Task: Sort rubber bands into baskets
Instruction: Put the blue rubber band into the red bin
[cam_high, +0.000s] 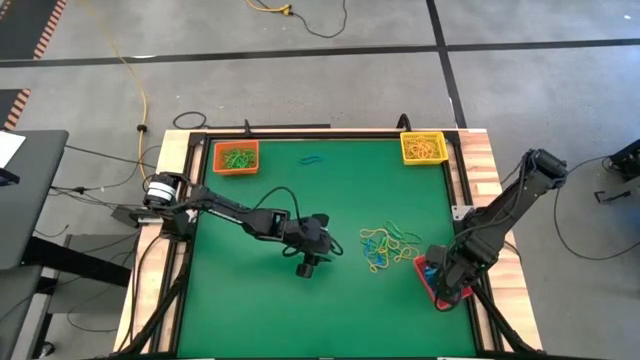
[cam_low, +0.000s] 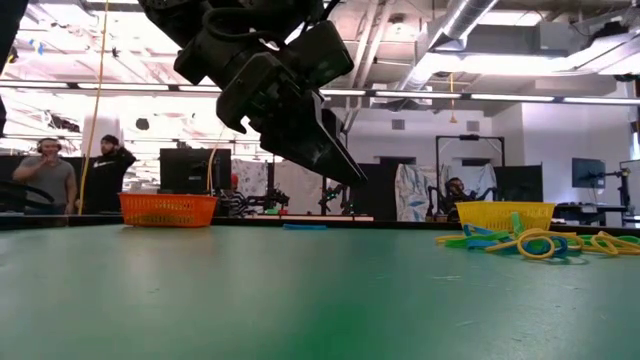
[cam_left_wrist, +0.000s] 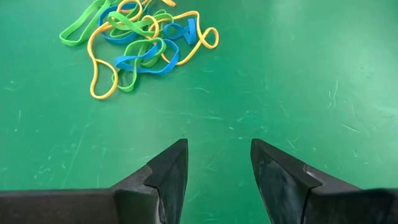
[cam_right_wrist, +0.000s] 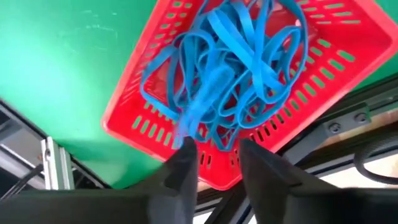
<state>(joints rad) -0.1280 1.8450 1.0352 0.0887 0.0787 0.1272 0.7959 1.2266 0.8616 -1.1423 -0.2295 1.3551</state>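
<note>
On the green felt-topped table (cam_high: 300, 200) the right gripper (cam_right_wrist: 214, 152) hovers over the red slotted plastic basket (cam_right_wrist: 348, 43), fingers parted to shed blue rubber bands (cam_right_wrist: 230, 68), while the left gripper (cam_left_wrist: 217, 162), open and empty, faces the loose tangle of yellow, blue and green bands (cam_left_wrist: 134, 43).

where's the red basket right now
In the high view the red basket sits at the table's near right edge, under the right gripper, just right of the loose band pile.

Grey concrete floor (cam_high: 350, 80) surrounds the green tabletop (cam_high: 330, 200), a yellow cable (cam_high: 135, 75) trailing across it. Beyond the tabletop, two people (cam_low: 45, 175) stand under bright ceiling strip lights (cam_low: 470, 15), beside dark monitors (cam_low: 185, 170).
</note>
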